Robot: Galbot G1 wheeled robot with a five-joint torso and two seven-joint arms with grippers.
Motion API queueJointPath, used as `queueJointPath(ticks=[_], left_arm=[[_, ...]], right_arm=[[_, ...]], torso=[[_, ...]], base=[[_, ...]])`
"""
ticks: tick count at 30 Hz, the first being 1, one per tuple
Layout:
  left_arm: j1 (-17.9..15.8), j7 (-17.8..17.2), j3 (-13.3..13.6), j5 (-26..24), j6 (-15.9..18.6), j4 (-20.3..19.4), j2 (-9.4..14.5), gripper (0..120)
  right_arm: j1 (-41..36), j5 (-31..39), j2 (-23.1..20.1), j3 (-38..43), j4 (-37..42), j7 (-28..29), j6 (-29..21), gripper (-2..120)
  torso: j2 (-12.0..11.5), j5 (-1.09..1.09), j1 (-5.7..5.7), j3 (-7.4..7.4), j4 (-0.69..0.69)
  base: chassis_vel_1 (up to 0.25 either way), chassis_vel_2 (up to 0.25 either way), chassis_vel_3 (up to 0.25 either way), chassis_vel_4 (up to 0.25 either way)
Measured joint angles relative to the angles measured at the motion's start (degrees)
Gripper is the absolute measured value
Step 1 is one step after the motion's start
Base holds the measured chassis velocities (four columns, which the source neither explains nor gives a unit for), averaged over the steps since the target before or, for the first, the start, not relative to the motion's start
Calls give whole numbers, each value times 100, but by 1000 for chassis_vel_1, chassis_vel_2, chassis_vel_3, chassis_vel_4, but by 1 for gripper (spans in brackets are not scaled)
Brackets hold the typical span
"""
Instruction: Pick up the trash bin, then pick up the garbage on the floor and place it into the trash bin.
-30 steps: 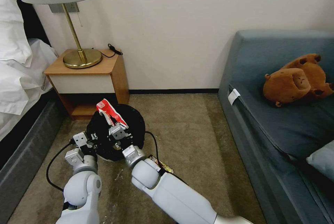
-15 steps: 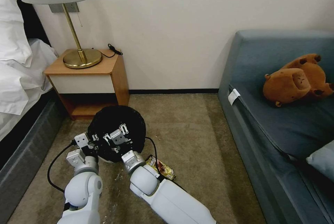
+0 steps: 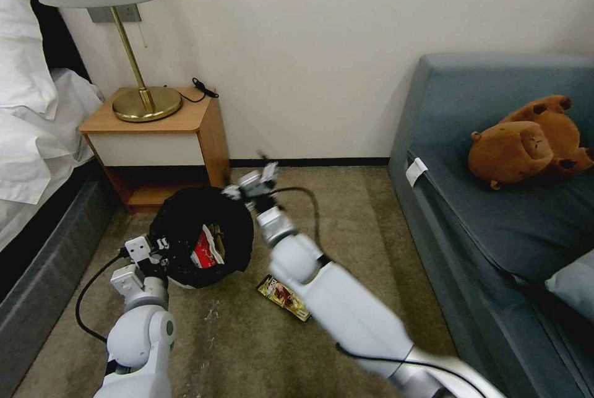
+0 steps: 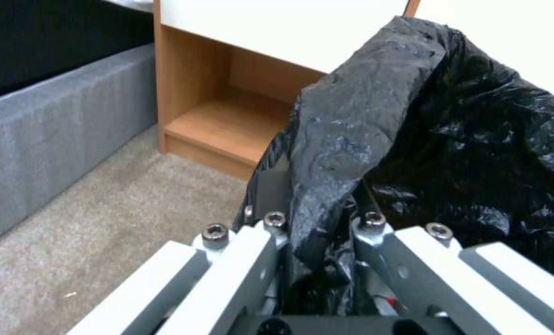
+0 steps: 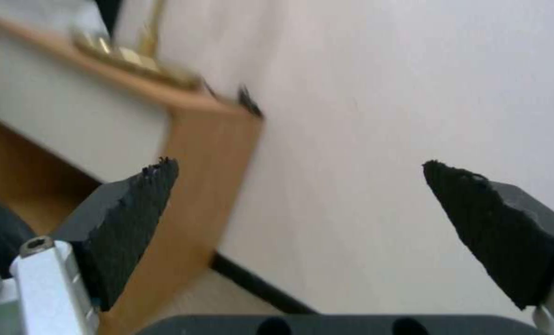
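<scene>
soft, even indoor light fills the room, with no hard shadows on the carpet (image 3: 346, 224) and the pale wall (image 3: 322, 57) bright but not blown out. the head view bends straight lines outward near its edges. motion blur smears the right gripper (image 3: 252, 182) above the far rim of the trash bin (image 3: 185, 224), and streaks the nightstand (image 5: 184, 153) in the right wrist view. faint sheen glints on the crinkled black bag (image 4: 476, 139); the left gripper (image 4: 317, 232) in the foreground looks sharp.
</scene>
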Motion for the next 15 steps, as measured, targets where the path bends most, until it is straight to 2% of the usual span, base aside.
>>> queueJointPath(ticks=[2, 4, 5, 8, 9, 11, 15], left_arm=[[-20, 2, -13, -11, 8, -7, 24, 4], [-23, 2, -13, -9, 11, -6, 26, 4], [-33, 4, -13, -2, 15, -2, 35, 4], [-40, 3, -9, 3, 15, -1, 35, 4], [-49, 3, 5, 17, 16, -1, 12, 4], [-45, -7, 23, 39, 16, -3, -20, 4], [-18, -40, 24, 55, 16, -4, -29, 4]], right_arm=[[-11, 295, -279, 34, -144, -300, -15, 100], [-25, 399, -334, 28, -161, -367, -38, 100], [-67, 868, -516, -66, -181, -657, -172, 100], [-84, 1095, -606, -140, -207, -838, -238, 100], [-131, 1307, -727, -222, -375, -1311, -173, 100], [-229, 1406, -774, -289, -660, -1674, -3, 100], [-413, 1574, -770, -357, -888, -1879, -18, 100]], torso=[[0, 0, 0, 0, 1], [0, 0, 0, 0, 0], [0, 0, 0, 0, 0], [0, 0, 0, 0, 1], [0, 0, 0, 0, 1], [0, 0, 0, 0, 1], [0, 0, 0, 0, 1]], base=[[0, 0, 0, 0], [0, 0, 0, 0], [0, 0, 0, 0], [0, 0, 0, 0], [0, 0, 0, 0], [0, 0, 0, 0], [0, 0, 0, 0]])
